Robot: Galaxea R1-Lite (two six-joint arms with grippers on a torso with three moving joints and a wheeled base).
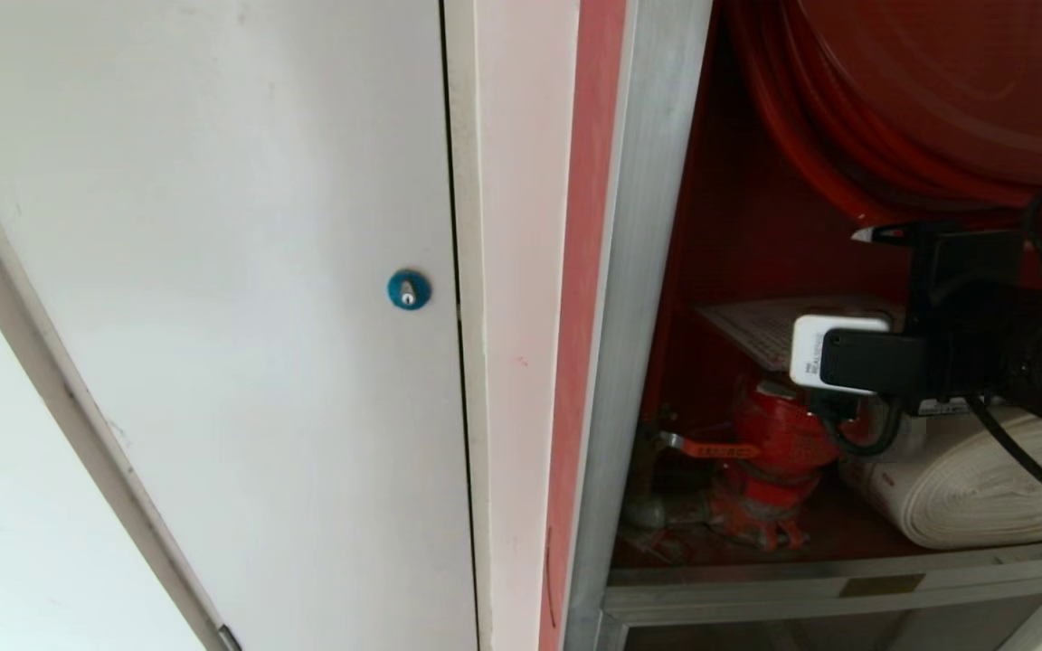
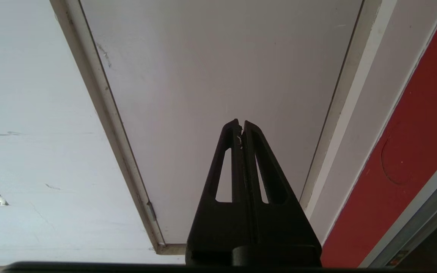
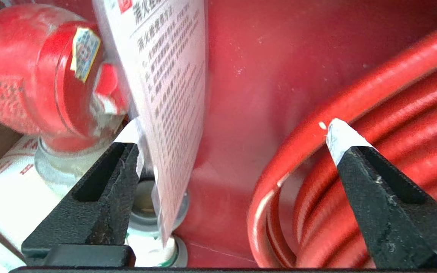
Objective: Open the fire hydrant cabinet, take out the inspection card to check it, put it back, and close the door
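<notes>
White wall and a plain white door (image 1: 213, 271) with a blue lock (image 1: 409, 289) filled the left side; cabinet (image 1: 629, 362) stood open, red inside. Right gripper (image 3: 233, 140) was inside it, jaws spread wide, holding nothing. Card (image 3: 169, 94) hung just beside one fingertip (image 3: 127, 151), sleeved white sheet with dense printed text, edge-on between the jaws. Red valve (image 3: 32, 68) sat beyond that finger, red hose coils (image 3: 374, 113) behind the other. White rolled hose (image 1: 964, 488) lay below the gripper. Left gripper (image 2: 241, 127) was pinched shut, empty, facing the white door.
</notes>
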